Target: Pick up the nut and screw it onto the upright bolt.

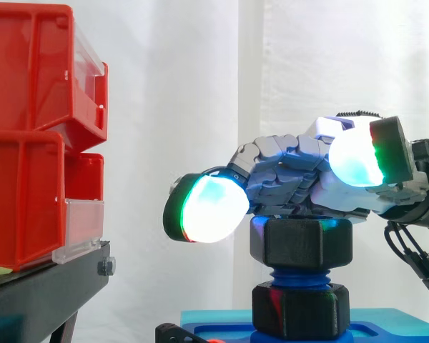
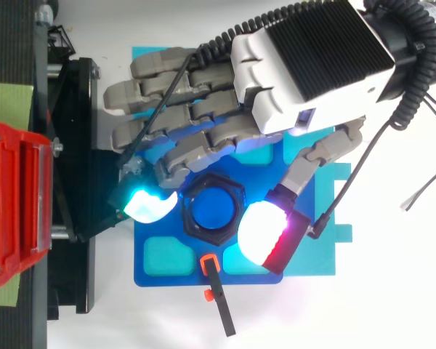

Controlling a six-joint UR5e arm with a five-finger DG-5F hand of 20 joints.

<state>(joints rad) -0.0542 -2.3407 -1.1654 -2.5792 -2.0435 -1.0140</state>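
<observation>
Pickup already done: black hex nut [image 1: 300, 243] on blue threaded upright bolt [image 1: 299, 275], thread bare below; hand [image 2: 305, 65] over nut, grip unclear; further turning likely left.

Your black stand [image 1: 43, 293] carries two stacked red bins, the upper bin [image 1: 28, 71] on the lower bin [image 1: 21, 207]. Each has a clear front panel [image 1: 82, 225] turned toward the blue board [image 2: 156, 275], and a green sheet [image 2: 7, 102] lies under them. Behind everything you have the white curtain [image 1: 200, 86]. At the board's lower edge in the top view, a thin black bar [image 2: 221, 309] with orange clips lies tilted, reaching past that edge onto the white table [image 2: 392, 305].
</observation>
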